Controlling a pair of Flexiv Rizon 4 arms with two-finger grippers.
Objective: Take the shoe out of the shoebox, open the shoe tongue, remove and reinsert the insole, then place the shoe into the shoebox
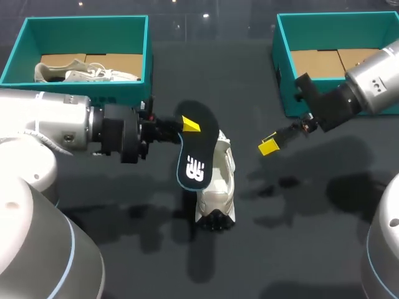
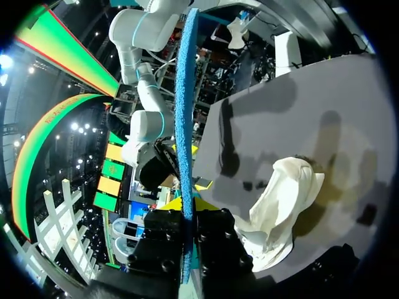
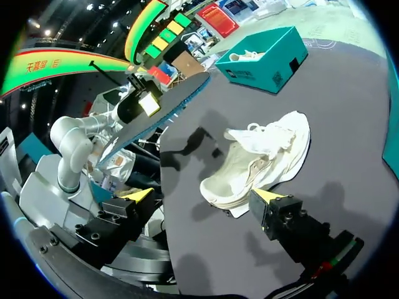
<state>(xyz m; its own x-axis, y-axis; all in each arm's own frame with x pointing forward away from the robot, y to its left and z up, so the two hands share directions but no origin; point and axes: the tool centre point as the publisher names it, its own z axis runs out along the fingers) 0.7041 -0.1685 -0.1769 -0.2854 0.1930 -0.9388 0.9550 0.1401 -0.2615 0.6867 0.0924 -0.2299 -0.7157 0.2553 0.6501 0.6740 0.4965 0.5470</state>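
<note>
Over the middle of the desk (image 1: pixel 312 237), the left gripper (image 1: pixel 189 126) is clamped on the rim of the dark insole (image 1: pixel 196 149). It holds the insole roughly flat just above the white shoe (image 1: pixel 218 193), apparently so that it can be fed back in. The shoe rests on the desk, outside both teal shoeboxes (image 1: pixel 283 56). Just to its right hovers the right gripper (image 1: pixel 269 146), fingers spread wide and empty, likely placed to steady the shoe or hold its tongue open.

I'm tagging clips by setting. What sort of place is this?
Probably a robot workbench for shoe handling: a dark table with a left shoebox and right shoebox, a white shoe lying on it, and the left gripper holding its insole.
</note>
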